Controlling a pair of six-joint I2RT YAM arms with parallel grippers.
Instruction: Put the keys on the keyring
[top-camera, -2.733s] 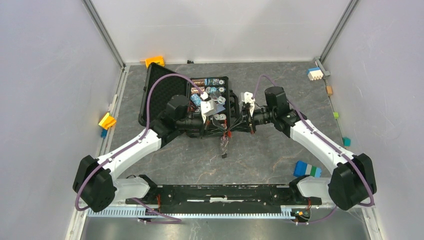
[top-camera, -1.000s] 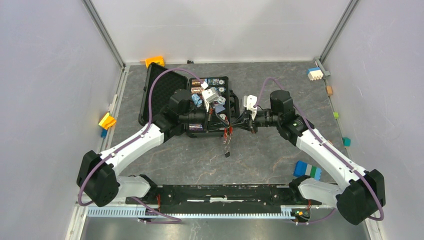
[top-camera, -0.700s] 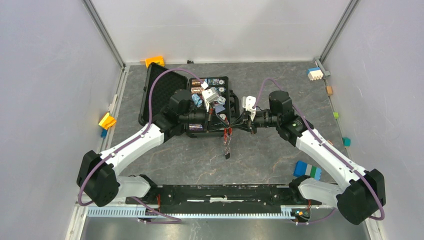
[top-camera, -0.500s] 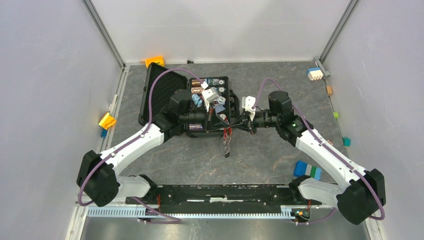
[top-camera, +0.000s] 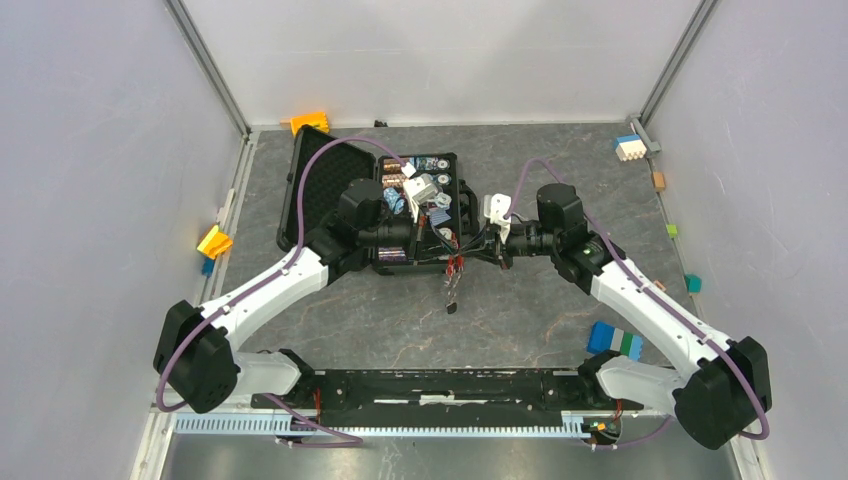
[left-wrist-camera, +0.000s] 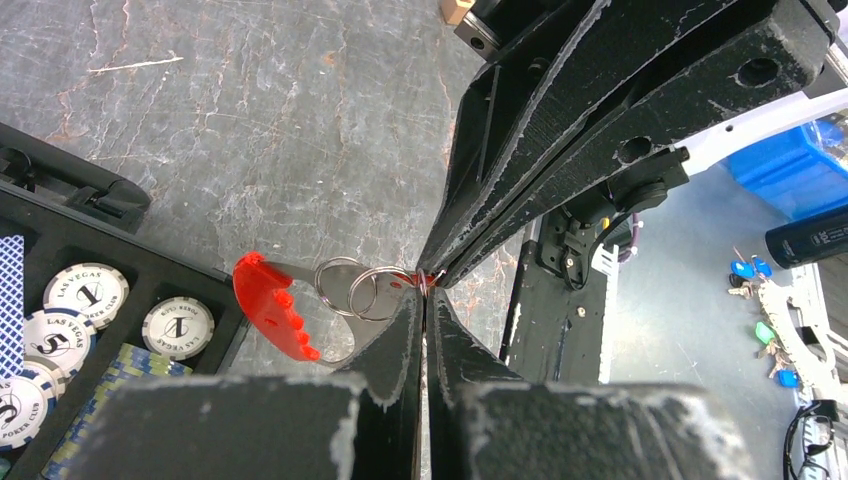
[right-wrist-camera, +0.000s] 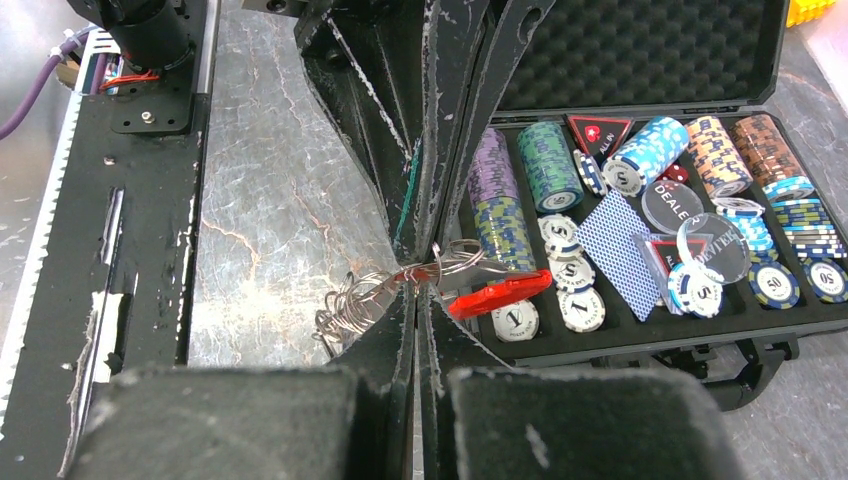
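My left gripper (top-camera: 446, 258) and right gripper (top-camera: 463, 259) meet tip to tip above the table, just in front of the black case. In the left wrist view the left gripper (left-wrist-camera: 425, 296) is shut on the edge of the keyring (left-wrist-camera: 353, 290), whose silvery rings and red tag (left-wrist-camera: 270, 305) stick out to the left. The right gripper (right-wrist-camera: 415, 281) is shut on the keyring's wire rings. The keyring's chain (right-wrist-camera: 343, 305) bunches below the tips, and in the top view the chain (top-camera: 451, 300) hangs toward the table.
An open black case (top-camera: 328, 190) of poker chips (right-wrist-camera: 620, 150) and cards lies right behind the grippers. Toy blocks sit at the edges: orange (top-camera: 310, 122), yellow (top-camera: 214, 241), blue-white (top-camera: 628, 147) and blue-green (top-camera: 614, 339).
Since the earliest frame both arms have turned a little in place with the keyring. Over the last second they have stayed joined, with only the hanging chain swaying slightly.
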